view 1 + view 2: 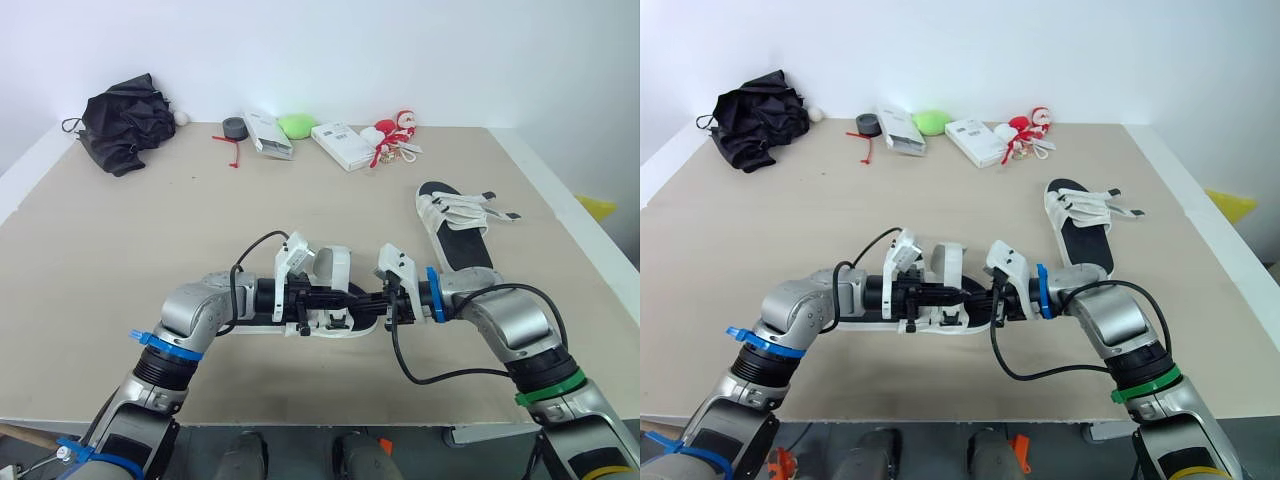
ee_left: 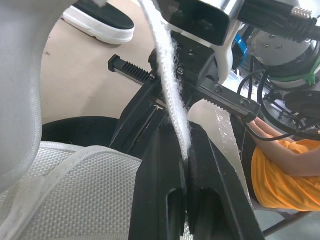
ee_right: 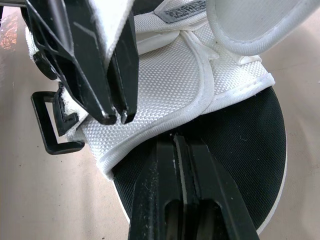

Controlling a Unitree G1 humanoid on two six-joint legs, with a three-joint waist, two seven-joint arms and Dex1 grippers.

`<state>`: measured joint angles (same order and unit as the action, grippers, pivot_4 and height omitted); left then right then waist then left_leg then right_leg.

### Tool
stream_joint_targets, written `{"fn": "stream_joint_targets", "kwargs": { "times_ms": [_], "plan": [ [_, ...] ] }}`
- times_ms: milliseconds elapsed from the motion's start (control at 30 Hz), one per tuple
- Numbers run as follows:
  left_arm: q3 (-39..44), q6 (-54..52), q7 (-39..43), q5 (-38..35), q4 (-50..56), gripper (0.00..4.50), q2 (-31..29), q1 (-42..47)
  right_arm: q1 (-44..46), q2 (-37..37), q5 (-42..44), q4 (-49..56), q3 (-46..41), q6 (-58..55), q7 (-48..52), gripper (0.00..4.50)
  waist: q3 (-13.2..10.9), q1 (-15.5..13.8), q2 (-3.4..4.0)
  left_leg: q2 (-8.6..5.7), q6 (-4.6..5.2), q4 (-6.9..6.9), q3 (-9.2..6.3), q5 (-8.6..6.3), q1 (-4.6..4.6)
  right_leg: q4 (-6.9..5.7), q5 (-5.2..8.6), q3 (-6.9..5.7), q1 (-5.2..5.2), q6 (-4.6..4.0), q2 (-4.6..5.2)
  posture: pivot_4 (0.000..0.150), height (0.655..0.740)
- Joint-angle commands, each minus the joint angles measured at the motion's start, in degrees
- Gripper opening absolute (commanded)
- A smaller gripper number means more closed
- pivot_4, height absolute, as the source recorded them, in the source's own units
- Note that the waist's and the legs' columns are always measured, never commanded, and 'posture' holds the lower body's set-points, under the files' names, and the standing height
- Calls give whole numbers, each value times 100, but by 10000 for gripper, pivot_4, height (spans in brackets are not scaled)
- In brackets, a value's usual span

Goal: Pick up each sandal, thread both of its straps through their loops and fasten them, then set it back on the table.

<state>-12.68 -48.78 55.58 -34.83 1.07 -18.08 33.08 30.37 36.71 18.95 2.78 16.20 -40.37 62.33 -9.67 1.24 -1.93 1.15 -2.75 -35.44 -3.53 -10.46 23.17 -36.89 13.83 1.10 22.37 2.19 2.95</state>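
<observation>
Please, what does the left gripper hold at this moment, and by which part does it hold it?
The left gripper holds the near sandal by its white strap, which is pinched flat between the shut fingers.

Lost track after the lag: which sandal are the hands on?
The near sandal, between left hand and right hand, strap pinched by the left; the far-right sandal lies alone.
</observation>
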Motion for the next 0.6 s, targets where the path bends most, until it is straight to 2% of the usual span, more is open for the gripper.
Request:
{"fn": "stream_joint_targets", "kwargs": {
  "times_ms": [33,167,300,500,600],
  "plan": [
    [-271,756,538,229,444,438,-172,-192,-214,116,-315,-321,303,-257,-111,0,0,1,0,0,1,0,0,0,0,1,0,0,1,0,0,1500,7380],
    [-297,1184,862,345,514,438,-330,-225,-210,100,-328,-328,316,-249,-111,0,-1,0,1,1,1,2,1,-2,2,2,2,0,3,-2,0,1500,7380],
    [-368,1149,958,459,374,438,-478,-134,-210,80,-334,-331,324,-244,-131,0,-1,1,0,3,2,2,1,-2,3,2,4,0,5,-4,-1,1500,7380],
    [-614,1153,765,867,120,438,-553,-118,-244,62,-326,-311,322,-243,-161,0,0,0,1,4,3,2,1,-2,2,2,4,-1,5,-4,-3,1500,7380],
    [-614,804,569,743,159,438,-465,-154,-267,61,-323,-294,320,-245,-178,0,0,1,1,5,3,1,0,-2,0,2,4,-1,3,-4,-3,1500,7380]
  ]
}}
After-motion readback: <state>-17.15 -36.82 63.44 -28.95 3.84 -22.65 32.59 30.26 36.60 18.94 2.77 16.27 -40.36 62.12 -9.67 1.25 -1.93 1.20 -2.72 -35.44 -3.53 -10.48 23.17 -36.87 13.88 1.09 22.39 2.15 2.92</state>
